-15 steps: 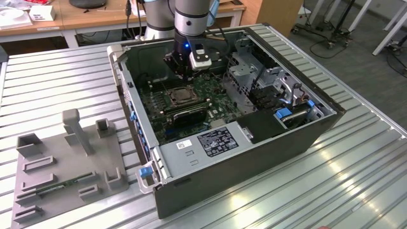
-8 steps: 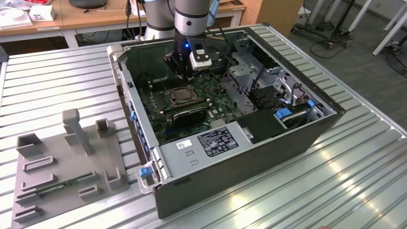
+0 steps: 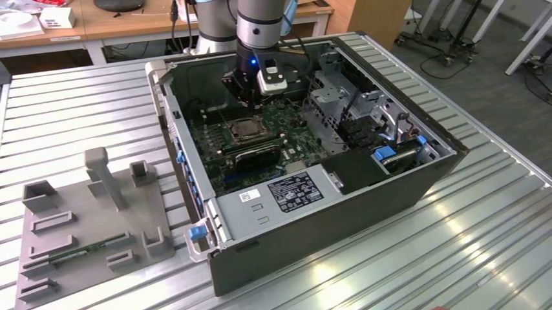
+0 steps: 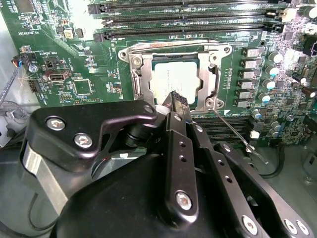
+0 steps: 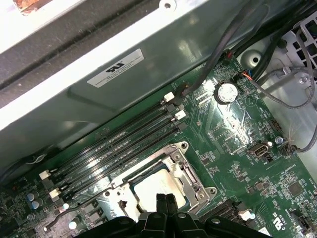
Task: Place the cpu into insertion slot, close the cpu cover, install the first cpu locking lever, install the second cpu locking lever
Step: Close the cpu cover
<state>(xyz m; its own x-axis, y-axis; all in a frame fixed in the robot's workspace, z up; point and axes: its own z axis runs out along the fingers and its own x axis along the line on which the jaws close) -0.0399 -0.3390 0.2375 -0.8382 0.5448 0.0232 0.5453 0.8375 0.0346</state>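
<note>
An open computer case lies on its side on a ribbed metal counter, with a green motherboard showing inside. A robot arm reaches down into the case, near the case's far wall. Its black claw hangs just above the insertion slot at the middle of the board. In both wrist views the claw is clenched, its two fingers pressed together with nothing between them. Its tip is over the edge of the socket nearest the arm; whether it touches the metal cannot be told. The cpu, a pale silvery square, sits flat in the slot. The cpu cover lies down around it, and the chip's face shows through its cut-out centre. A thin wire locking lever juts out at an angle from one corner of the socket, across the board. Long black memory slots run along the socket's far side. A grey holder with upright posts sits beside the case, near the counter's edge at the exterior view's left.
</note>
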